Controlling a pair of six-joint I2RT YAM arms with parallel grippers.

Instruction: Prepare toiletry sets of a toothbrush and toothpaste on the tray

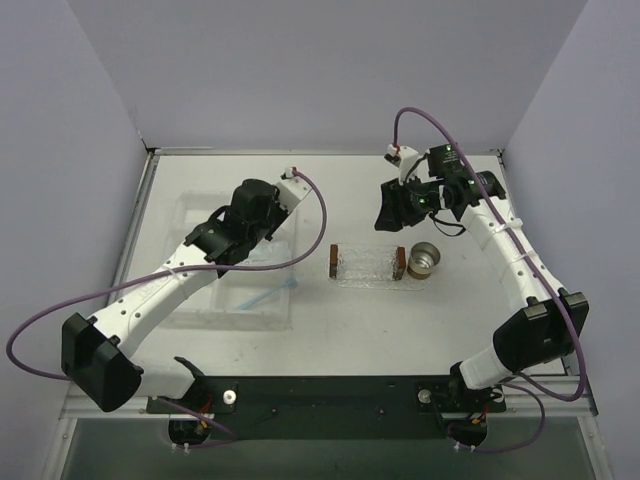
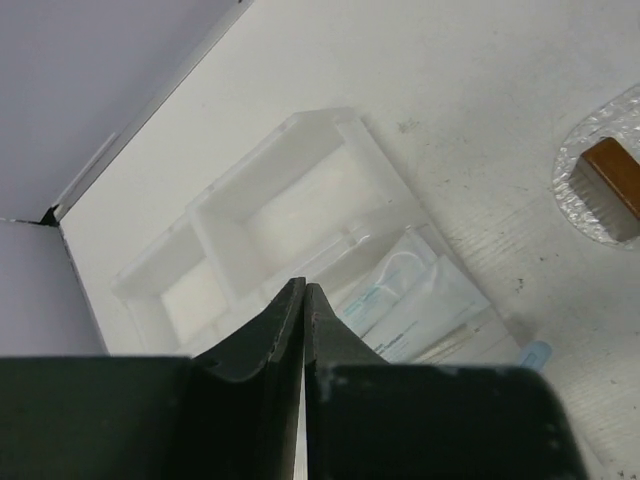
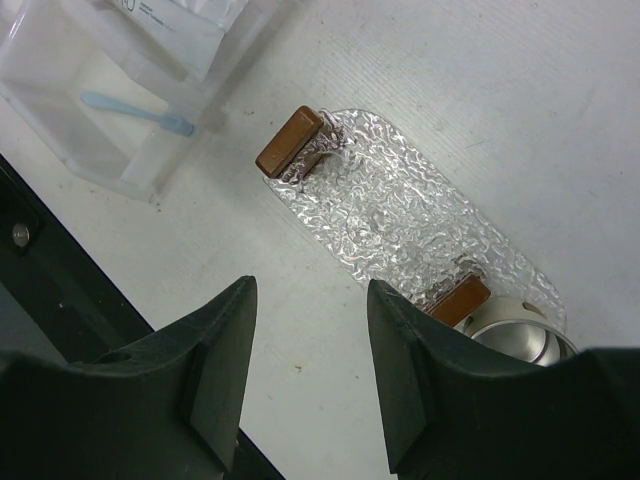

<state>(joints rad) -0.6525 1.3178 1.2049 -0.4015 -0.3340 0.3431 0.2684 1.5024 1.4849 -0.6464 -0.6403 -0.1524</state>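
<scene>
1. At the left of the top view, a clear box (image 1: 215, 300) with compartments holds the toothbrush (image 1: 271, 295). It is slim, translucent and light blue, and lies flat in the lower right compartment. Pale toothpaste (image 2: 425, 300) tubes lie in the box next to it.
2. The left gripper (image 2: 303, 300) hangs over the box with its jaws together, gripping nothing.
3. At the centre is the tray (image 1: 368, 268), a bumpy, sparkly clear oval with a brown block at each end.
4. A round metal cup (image 1: 424, 260) sits on the tray's right end.
5. The right gripper (image 3: 310, 300) hovers above the tray with its jaws apart.
</scene>
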